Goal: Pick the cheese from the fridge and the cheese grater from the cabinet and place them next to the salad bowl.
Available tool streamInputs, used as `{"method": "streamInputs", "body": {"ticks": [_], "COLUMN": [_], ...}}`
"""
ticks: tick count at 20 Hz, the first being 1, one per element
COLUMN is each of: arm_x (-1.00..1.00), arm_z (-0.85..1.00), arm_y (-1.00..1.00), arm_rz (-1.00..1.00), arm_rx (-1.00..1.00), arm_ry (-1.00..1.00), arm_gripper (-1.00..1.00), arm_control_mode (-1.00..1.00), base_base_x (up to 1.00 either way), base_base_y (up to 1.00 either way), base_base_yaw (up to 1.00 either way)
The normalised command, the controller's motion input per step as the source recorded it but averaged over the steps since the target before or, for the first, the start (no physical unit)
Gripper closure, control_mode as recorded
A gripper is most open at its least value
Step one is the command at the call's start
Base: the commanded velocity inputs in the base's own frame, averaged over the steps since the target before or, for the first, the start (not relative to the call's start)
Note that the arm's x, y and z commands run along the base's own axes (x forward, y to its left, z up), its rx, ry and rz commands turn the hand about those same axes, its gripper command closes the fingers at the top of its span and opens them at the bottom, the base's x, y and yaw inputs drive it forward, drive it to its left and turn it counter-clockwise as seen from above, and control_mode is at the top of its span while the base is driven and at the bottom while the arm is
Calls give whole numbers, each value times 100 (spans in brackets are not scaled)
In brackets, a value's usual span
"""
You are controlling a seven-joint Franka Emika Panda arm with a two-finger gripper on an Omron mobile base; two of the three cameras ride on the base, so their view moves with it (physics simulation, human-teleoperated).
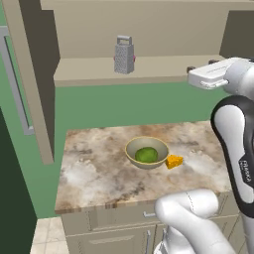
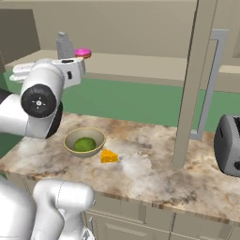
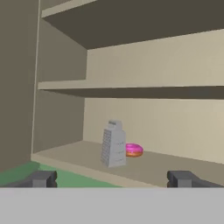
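Pincer (image 3: 111, 178) spread, facing upright cheese grater (image 3: 113, 144), handle up.

One marking can be read: small pale lettering that runs lengthwise along the dark band of the robot arm (image 1: 244, 171) in the left base view, apparently "FRANKA", though it is too small to be sure. Nothing else carries legible text.
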Motion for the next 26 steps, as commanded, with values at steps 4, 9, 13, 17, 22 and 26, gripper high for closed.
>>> {"method": "streamInputs", "body": {"ticks": [4,9,13,17,22,26], "arm_x": [-3,23,36,44,44,38], "arm_z": [3,12,0,0,0,0], "arm_y": [10,48,39,3,-3,0], "arm_rz": [1,0,1,1,0,1], "arm_rx": [1,-5,0,0,-2,-7], "arm_ry": [1,-1,-2,2,8,6], "arm_gripper": [-100,-100,-100,-100,-100,-100], "arm_control_mode": [-100,-100,-100,-100,-100,-100], "base_base_x": [0,0,0,0,0,0], "base_base_y": [0,0,0,0,0,0], "base_base_yaw": [0,0,0,0,0,0]}}
